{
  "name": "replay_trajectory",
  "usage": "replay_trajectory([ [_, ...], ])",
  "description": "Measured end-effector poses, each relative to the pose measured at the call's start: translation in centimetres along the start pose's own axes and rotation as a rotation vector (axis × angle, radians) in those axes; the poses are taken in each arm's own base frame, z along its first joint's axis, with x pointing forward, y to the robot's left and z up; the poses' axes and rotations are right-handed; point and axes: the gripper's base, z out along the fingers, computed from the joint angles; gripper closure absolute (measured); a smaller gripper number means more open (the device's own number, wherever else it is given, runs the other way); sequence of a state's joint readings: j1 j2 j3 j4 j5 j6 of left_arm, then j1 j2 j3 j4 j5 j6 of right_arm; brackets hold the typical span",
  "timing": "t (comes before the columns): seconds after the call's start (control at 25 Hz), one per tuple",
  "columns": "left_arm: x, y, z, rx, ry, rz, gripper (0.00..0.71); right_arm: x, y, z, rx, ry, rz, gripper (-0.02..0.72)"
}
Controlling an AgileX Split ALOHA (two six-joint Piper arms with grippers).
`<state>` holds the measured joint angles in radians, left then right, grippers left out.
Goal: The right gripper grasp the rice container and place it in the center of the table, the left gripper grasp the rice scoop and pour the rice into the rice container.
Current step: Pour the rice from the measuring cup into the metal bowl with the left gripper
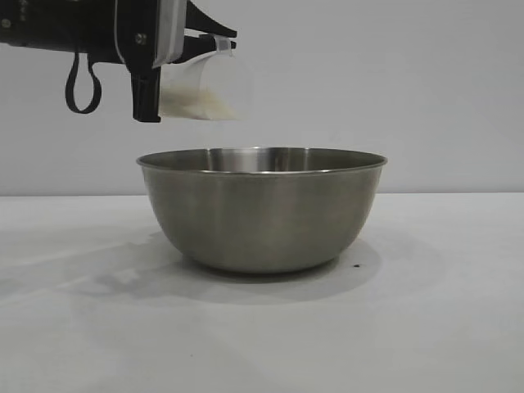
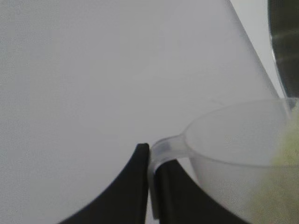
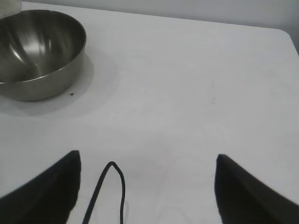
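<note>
Black left gripper, upper left of frame: clamped on handle of rice scoop, tipped sideways, rice heaped inside. Rice container, centre, set on table. Right gripper: spread wide, nothing held.

The left hand is matte black with pointed fingers, a white panel on its body, a small silver screw and a black cable loop beneath; the right hand shows two black tapered fingers and a thin black cable
</note>
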<state>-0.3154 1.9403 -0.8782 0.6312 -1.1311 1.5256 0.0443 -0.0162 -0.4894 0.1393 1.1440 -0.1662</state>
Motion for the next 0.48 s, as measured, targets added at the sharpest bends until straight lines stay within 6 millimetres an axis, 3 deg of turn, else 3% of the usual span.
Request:
replay_trajectory([
  [0.48, -0.5, 0.08, 0.14, -0.007, -0.04, 0.237, 0.71, 0.0, 0.0, 0.0, 0.0, 0.0, 0.0, 0.196],
])
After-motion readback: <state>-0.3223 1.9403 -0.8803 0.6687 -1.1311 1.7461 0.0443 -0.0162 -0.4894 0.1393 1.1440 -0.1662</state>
